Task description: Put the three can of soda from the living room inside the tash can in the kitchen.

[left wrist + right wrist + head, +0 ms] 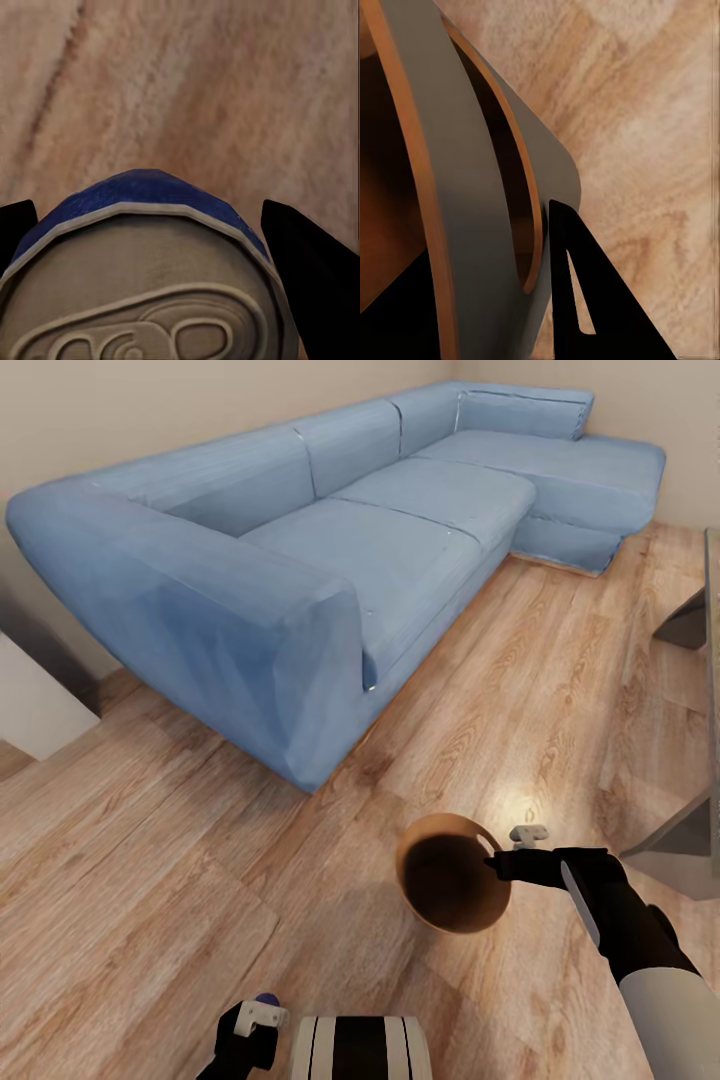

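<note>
Gripping the blue can [142, 247], left fingers [315, 277] flank its silvery top.

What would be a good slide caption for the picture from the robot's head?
Beside a blue sofa, the right gripper carries a tan-rimmed bin above the wood floor.

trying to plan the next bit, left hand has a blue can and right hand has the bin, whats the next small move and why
Probably bring the left gripper across so the blue can sits over the bin, then let go. The can is clamped between the fingers, and the right gripper holds the bin by its rim above the floor, its brown mouth open toward the camera.
</note>
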Controlling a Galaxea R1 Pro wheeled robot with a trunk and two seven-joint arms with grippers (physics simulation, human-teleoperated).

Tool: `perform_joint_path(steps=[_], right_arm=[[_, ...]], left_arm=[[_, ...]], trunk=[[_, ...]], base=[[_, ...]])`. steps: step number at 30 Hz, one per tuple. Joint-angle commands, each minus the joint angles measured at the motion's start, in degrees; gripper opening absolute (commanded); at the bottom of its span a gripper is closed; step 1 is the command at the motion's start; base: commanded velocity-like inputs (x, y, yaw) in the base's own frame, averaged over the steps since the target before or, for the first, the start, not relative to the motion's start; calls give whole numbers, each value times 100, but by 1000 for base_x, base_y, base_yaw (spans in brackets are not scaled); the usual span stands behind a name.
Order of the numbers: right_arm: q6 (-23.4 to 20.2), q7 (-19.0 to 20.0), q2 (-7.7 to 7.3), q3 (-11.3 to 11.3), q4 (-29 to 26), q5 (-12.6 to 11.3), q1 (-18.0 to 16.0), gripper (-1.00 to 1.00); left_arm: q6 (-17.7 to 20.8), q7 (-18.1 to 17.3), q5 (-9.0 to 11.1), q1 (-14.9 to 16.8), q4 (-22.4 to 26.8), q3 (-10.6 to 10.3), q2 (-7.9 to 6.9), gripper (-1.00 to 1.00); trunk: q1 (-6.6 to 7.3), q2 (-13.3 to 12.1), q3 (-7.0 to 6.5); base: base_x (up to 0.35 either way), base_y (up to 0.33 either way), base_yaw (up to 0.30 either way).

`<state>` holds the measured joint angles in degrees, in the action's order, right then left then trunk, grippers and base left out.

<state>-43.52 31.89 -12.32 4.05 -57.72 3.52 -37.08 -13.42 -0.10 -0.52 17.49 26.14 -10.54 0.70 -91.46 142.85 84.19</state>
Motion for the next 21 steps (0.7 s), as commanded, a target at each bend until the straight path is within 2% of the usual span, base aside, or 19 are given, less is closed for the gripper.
perform_joint_path(steps=[1, 6, 21], right_arm=[[-24, 11, 1, -1, -2, -79, -1, -100], [-24, 11, -2, -1, -2, -79, -1, -100], [-24, -43, 1, -1, 7, -79, -1, -100]], left_arm=[[78, 2, -7, 3, 2, -1, 0, -100], [317, 2, 14, 8, 5, -1, 0, -100], [339, 2, 42, 9, 15, -1, -9, -100]], trunk=[[23, -41, -19], [133, -242, -109], [462, -844, -378]], base=[[0, 0, 0], [0, 0, 0], [0, 0, 0]])
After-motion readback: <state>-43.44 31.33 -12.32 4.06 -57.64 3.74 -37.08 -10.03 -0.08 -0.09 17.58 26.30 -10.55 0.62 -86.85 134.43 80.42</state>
